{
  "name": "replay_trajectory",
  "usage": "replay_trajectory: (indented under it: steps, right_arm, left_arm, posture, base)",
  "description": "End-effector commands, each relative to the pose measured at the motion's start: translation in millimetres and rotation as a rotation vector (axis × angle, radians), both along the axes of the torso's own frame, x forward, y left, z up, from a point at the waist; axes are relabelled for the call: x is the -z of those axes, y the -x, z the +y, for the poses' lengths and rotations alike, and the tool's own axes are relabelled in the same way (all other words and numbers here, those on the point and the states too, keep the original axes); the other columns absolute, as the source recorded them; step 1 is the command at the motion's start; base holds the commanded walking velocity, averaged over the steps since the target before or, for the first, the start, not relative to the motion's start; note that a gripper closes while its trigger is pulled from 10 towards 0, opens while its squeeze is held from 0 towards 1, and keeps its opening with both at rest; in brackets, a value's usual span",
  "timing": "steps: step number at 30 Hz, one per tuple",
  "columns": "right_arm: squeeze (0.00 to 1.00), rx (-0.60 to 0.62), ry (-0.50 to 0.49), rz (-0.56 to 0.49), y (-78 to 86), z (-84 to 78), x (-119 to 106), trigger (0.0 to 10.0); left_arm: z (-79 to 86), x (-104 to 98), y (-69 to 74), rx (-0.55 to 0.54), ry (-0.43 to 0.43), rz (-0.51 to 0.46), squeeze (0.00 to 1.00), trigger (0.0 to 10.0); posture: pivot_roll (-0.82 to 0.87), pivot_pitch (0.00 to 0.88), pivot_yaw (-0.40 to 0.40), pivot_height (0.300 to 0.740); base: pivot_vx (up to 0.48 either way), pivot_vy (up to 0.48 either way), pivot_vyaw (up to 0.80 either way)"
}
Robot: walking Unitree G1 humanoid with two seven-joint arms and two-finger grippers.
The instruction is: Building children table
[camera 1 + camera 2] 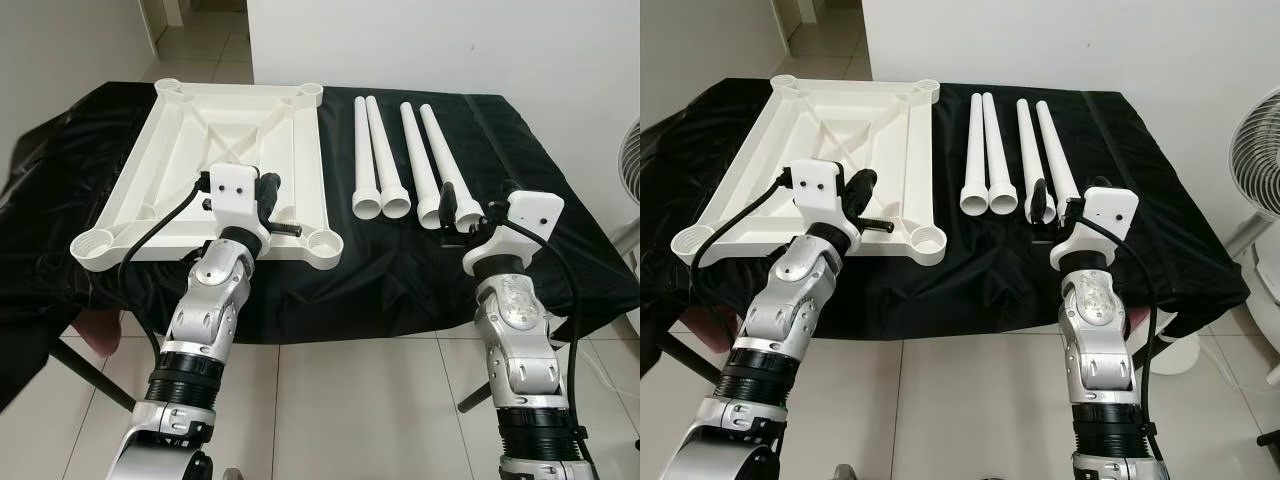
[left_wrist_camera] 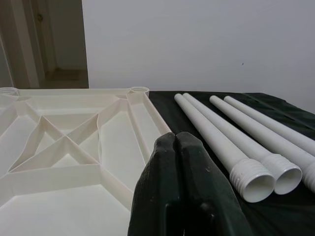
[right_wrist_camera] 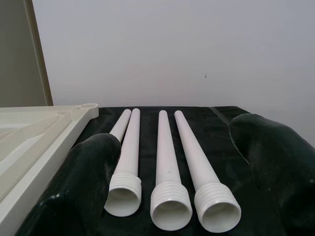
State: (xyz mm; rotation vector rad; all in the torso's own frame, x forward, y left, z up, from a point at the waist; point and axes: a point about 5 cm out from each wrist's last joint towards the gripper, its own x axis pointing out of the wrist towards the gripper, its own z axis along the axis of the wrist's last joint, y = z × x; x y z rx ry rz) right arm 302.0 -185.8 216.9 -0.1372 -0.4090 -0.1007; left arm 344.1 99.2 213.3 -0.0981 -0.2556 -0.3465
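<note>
**Upturned tabletop and four legs laid out, both grippers at the near edge**

A white plastic tabletop [image 1: 225,165] lies upside down on the left half of a table draped in black cloth [image 1: 400,260], its ribbed underside and round corner sockets facing up. The near right socket [image 1: 322,243] and near left socket [image 1: 93,243] show plainly; part of the near rim between them is hidden behind the left arm's white wrist housing.

To the right of the tabletop, four white table legs [image 1: 398,155] lie side by side in two pairs, threaded open ends toward the robot and thin ends pointing to the far wall. The near ends of the right pair are partly covered by the right gripper's fingers.

The left gripper [image 2: 175,142] sits over the near right part of the tabletop, its two black fingers pressed flat together with nothing between them. They do not touch the plastic.

The right gripper [image 3: 174,162] hovers at the near ends of the legs with its fingers [image 3: 93,172] spread wide, three leg ends showing in the gap between them. It grips nothing.

A white fan [image 1: 1255,140] at the right edge is cut off by the frame. Pale floor tiles [image 1: 340,400] lie below.
</note>
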Motion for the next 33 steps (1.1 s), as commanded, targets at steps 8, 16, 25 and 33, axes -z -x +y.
replay_trajectory:
  steps: [8,16,25,33]
  right_arm:
    - [0.0,0.0,0.0,-0.018,0.9,-1.1,-3.3,10.0]
    - [0.0,-0.001,0.006,-0.017,0.6,-1.9,-3.0,10.0]
    - [0.0,-0.003,0.011,-0.017,0.2,-2.6,-3.1,10.0]
    - [0.0,-0.009,0.016,-0.016,-0.4,-2.1,-3.2,10.0]
  left_arm:
    - [-1.0,-2.0,1.0,0.021,0.003,-0.012,0.0,10.0]
    - [-1.5,-2.8,0.0,0.023,0.01,-0.014,0.0,10.0]
    - [-1.6,-3.7,-0.1,0.022,0.011,-0.021,0.0,10.0]
    - [-1.6,-3.9,0.7,0.023,0.012,-0.025,0.0,10.0]
  posture:
    - [0.0,0.05,0.004,0.74]
    - [0.0,0.044,0.0,0.74]
    - [0.0,0.03,-0.006,0.74]
    - [0.01,0.023,-0.01,0.74]
  base:
    - [0.12,0.0,0.0]
    - [0.247,0.0,0.0]
    - [0.27,0.0,0.0]
    - [0.277,0.0,0.0]
